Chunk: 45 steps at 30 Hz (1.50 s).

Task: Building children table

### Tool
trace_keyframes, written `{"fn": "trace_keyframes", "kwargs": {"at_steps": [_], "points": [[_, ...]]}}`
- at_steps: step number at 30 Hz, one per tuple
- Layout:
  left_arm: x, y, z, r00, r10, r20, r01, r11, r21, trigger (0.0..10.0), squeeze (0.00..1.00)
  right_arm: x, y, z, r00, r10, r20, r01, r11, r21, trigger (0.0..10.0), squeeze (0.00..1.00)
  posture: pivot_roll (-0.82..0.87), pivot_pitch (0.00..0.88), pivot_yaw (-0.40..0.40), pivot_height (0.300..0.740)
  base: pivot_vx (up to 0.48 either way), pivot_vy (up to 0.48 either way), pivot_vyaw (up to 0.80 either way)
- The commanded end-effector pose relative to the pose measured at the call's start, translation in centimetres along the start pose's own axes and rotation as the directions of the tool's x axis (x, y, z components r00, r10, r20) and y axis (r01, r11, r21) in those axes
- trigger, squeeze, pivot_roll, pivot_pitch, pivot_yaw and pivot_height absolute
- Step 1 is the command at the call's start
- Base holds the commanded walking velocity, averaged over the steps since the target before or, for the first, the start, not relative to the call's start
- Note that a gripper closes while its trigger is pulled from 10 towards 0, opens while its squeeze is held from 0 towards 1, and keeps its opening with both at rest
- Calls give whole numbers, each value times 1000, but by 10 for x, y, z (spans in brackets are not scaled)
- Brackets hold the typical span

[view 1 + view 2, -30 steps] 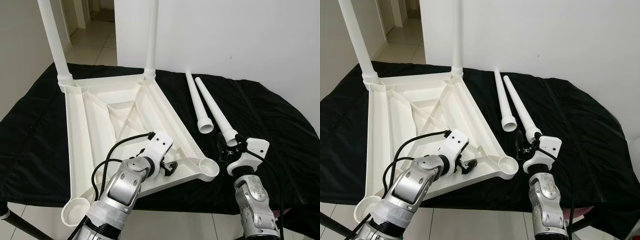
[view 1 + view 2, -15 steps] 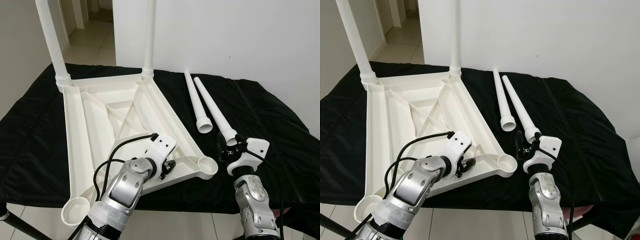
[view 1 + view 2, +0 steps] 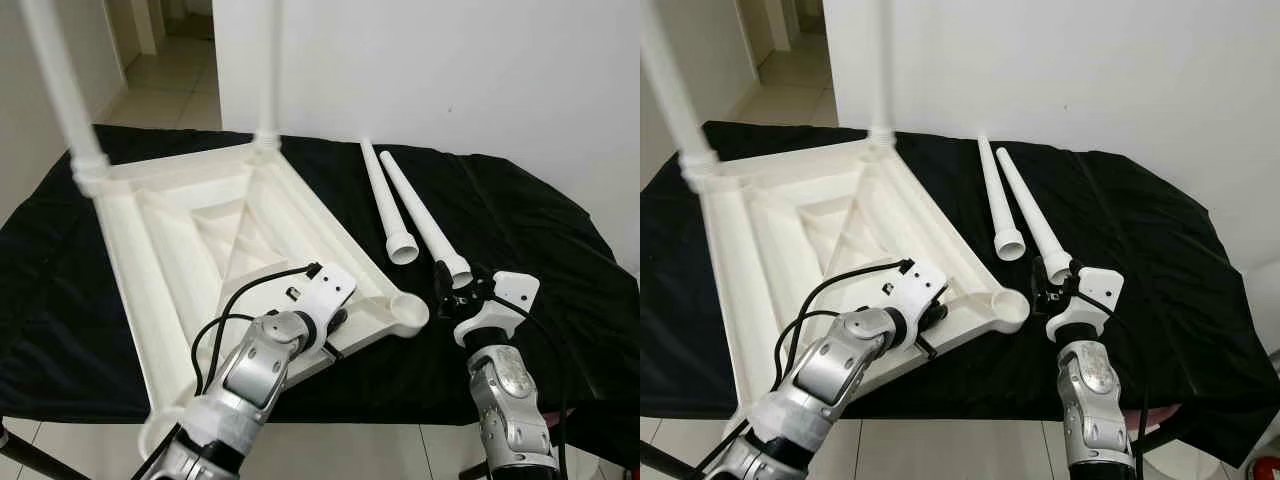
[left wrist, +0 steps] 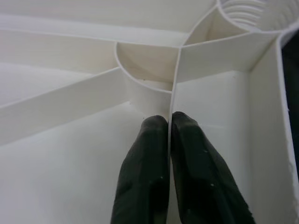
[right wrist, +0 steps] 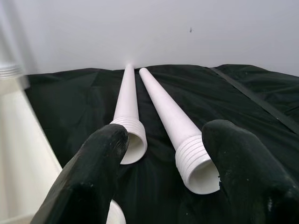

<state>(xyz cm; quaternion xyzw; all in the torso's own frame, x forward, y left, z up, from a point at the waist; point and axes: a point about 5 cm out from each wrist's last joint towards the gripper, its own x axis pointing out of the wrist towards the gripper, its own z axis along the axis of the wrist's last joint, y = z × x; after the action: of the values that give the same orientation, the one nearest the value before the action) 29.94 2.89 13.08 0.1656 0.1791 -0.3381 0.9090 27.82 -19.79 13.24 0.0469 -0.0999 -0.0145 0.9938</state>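
Setting: white wall behind, tiled floor, a surface draped in black cloth (image 3: 520, 230) across the middle of the head views.

Tabletop (image 3: 200, 250): white plastic, lying upside down on the cloth, ribs up, centre-left of frame. Two legs already fitted: one (image 3: 55, 85) at upper left, one (image 3: 268, 70) top centre, both blurred. The near corner socket (image 3: 408, 312) at lower centre is empty.

Loose legs: two lie side by side on the cloth, upper right of centre, threaded ends toward the robot. Left one (image 3: 382, 200); right one (image 3: 425, 222), its end just ahead of the right gripper.

Left gripper (image 4: 169, 128): fingers pressed together on a thin upright rib (image 4: 176, 70) of the tabletop, close to the empty socket. The wrist view shows the rib running between the two pads.

Right gripper (image 5: 166, 154): fingers spread wide, nothing held, straddling the line of both threaded ends without touching them.

Judgement: step in hand is turning the tabletop on the cloth with the left gripper while the right waits open by the loose legs.
- After that, close on the nearer right leg just behind its threaded collar, not on the threads.
- Keep the left pinch firm so the tabletop moves with it.
- Lift clear of the neighbouring leg; round legs may roll.
- Bring it upright over the socket before turning.
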Motion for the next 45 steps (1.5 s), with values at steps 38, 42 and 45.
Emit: {"fn": "trace_keyframes", "kwargs": {"at_steps": [38, 42, 45], "points": [[-37, 4, 37, 924, -169, 344, 172, 985, 22, 10000, 0, 23, -8, -3, 998, -55, -6, 55, 998, -28, 10000, 0, -27, 0, -69, 740, 0, 0, 0], [-42, 6, 42, 915, -139, 380, 146, 989, 10, 10000, 0, 37, -16, -1, 995, -95, -5, 95, 995, -44, 10000, 0, -20, 0, -77, 740, 0, 0, 0], [-43, 5, 42, 917, -125, 379, 129, 992, 13, 10000, 0, 48, -27, -3, 986, -167, -24, 165, 985, -58, 10000, 0, -15, 0, -81, 740, 0, 0, 0]]}}
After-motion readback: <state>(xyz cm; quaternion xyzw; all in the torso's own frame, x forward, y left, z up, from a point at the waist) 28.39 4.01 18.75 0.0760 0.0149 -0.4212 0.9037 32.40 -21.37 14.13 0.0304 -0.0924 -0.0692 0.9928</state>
